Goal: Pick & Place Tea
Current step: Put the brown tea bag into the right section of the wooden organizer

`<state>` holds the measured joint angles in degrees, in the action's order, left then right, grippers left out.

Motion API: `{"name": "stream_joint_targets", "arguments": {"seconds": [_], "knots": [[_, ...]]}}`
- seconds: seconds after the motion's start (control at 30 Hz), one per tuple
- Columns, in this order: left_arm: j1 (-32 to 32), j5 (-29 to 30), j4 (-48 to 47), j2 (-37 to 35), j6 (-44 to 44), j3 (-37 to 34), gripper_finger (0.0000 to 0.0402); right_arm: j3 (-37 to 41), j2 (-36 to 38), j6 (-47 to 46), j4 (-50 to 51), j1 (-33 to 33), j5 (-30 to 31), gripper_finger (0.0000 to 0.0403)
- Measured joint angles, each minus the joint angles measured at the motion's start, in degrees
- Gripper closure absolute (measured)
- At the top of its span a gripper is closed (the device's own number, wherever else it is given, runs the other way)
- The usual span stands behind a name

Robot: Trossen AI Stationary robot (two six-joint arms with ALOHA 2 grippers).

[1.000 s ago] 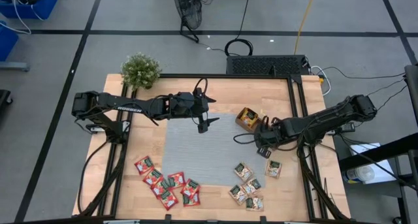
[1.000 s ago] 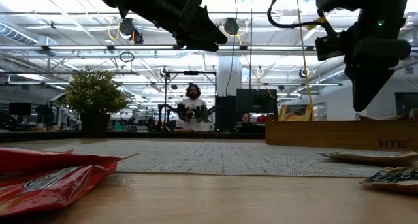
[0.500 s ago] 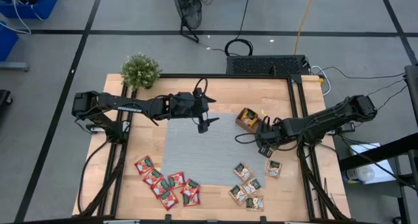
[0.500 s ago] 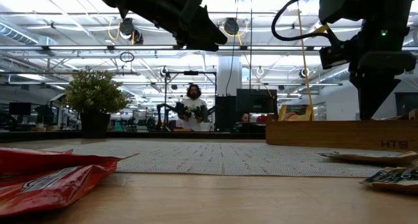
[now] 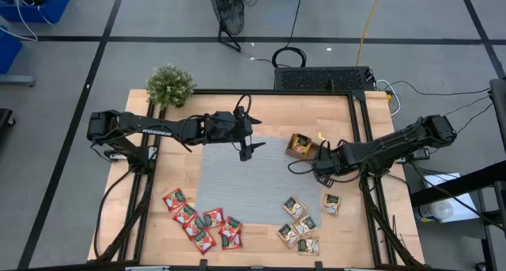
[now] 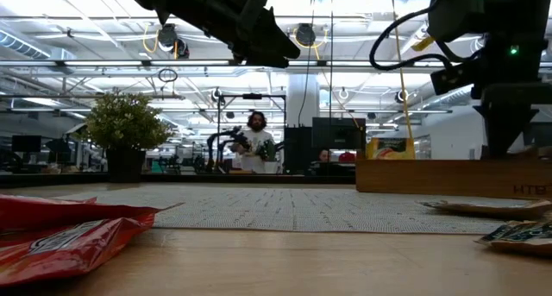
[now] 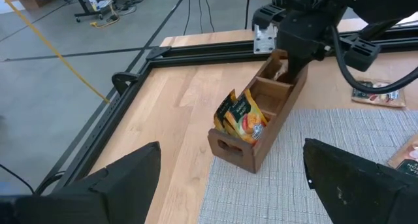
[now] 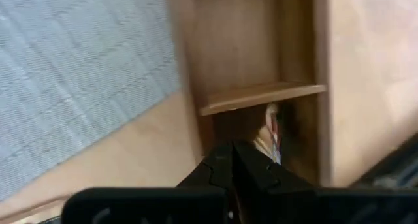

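High view: right end effector [image 5: 322, 167], closed, beside wooden tray [image 5: 301, 145].

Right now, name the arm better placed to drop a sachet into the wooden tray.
Right. The right gripper is shut and empty directly over the wooden tray. The left gripper hangs open and empty above the grey mat, farther away.

right gripper's fingertips [image 8: 235, 160] hide most of a pale sachet [image 8: 269, 138] in the brown wooden compartment tray [image 8: 255, 54]; print unreadable, picture blurred. low view: tray [image 6: 448, 177] and red sachets [image 6: 60, 231] cut by picture edges, right gripper [image 6: 509, 136] tip hidden behind tray wall. high view: sachet print too small to read.
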<state>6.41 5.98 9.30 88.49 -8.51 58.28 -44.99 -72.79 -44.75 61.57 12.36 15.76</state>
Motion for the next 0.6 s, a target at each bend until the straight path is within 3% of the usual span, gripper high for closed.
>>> {"name": "stream_joint_targets", "arguments": {"seconds": [0.6], "knots": [[0.0, 0.0, 0.0, 0.0, 0.0, 0.0, 0.0036, -0.1, 0.0, -0.1, 8.1, 0.0, 12.4, 0.0403]]}}
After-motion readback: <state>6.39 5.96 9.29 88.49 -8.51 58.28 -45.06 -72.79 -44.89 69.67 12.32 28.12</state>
